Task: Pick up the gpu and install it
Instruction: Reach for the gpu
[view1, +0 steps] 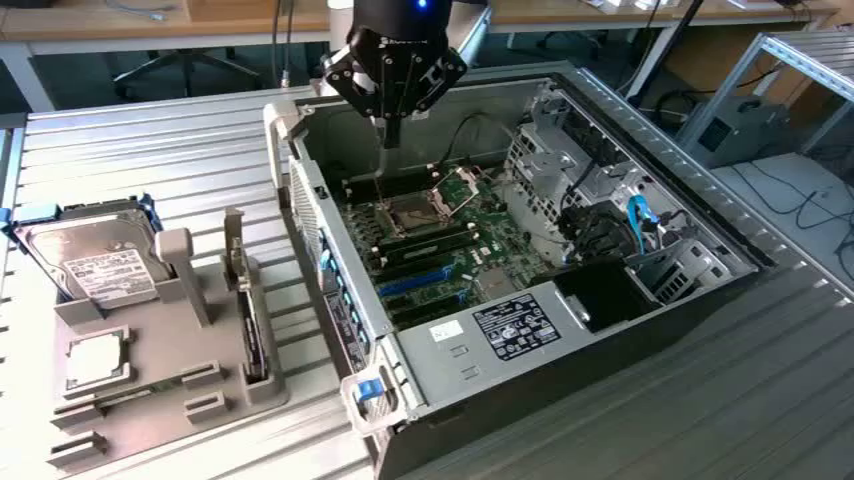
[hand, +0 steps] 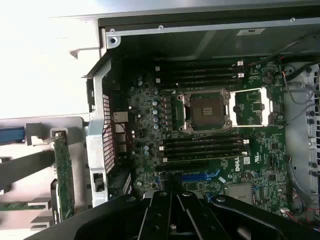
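The gpu (view1: 246, 310) stands on its edge in a slot of the grey holder (view1: 160, 390) on the exterior view's left, outside the computer case. In the wrist view the gpu (hand: 64, 170) shows as a thin green-edged card beside the case's rear wall. My gripper (view1: 388, 138) hangs over the open case, above the back part of the motherboard (view1: 447, 245) near the processor socket (view1: 402, 212). Its fingers are shut together with nothing between them. In the wrist view my gripper (hand: 172, 212) is a dark mass over the blue expansion slots (hand: 200, 177).
A silver hard drive (view1: 100, 265) with a white label and a small square chip (view1: 96, 360) also sit in the grey holder. The case (view1: 601, 120) has raised metal walls, drive cages and cables on the exterior view's right. A power supply (view1: 514, 325) fills its near end.
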